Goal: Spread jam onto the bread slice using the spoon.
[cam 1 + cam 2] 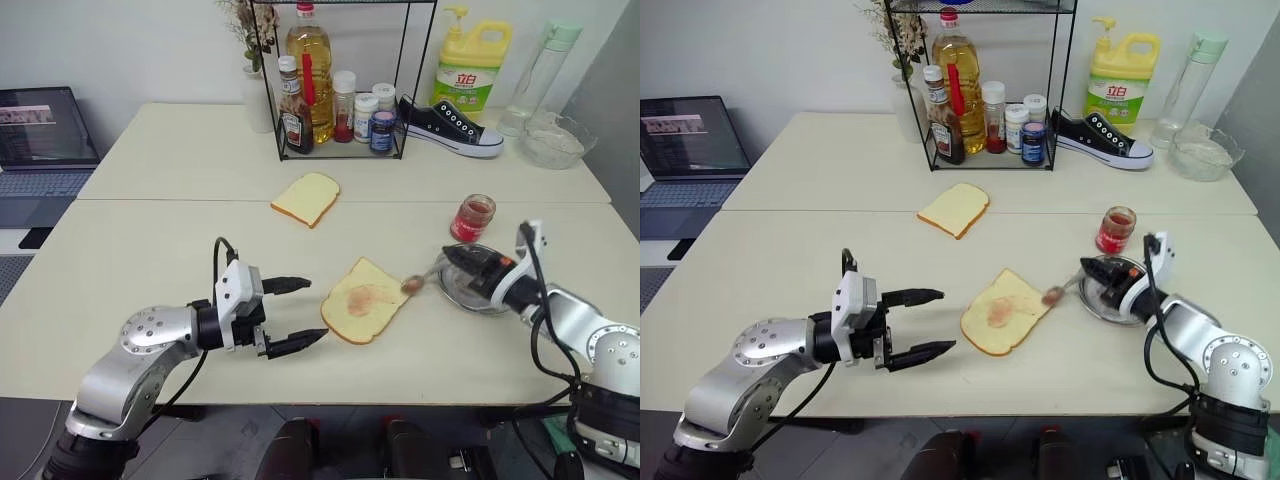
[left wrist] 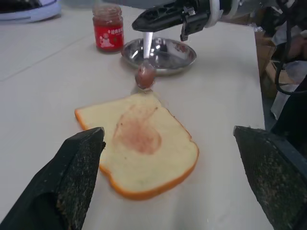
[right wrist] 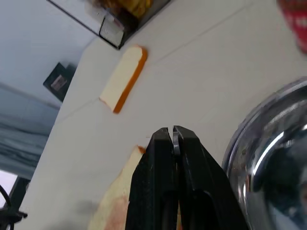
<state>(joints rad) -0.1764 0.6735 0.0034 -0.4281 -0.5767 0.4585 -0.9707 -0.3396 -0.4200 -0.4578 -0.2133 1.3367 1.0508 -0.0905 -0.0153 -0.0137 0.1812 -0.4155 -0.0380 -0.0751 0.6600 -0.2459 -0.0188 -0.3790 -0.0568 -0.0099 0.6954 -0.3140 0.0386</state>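
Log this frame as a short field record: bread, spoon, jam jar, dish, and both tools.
bread: pale-yellow bread slice with golden crust, flat on the table, red jam smear on top
spoon: small shiny metal spoon, pinched by the right tool, red-stained bowl beside the slice's edge
jam jar: small clear glass jar of red jam, upright beyond the dish
dish: round shallow steel dish, under the right tool
left tool: open, empty, beside the slice
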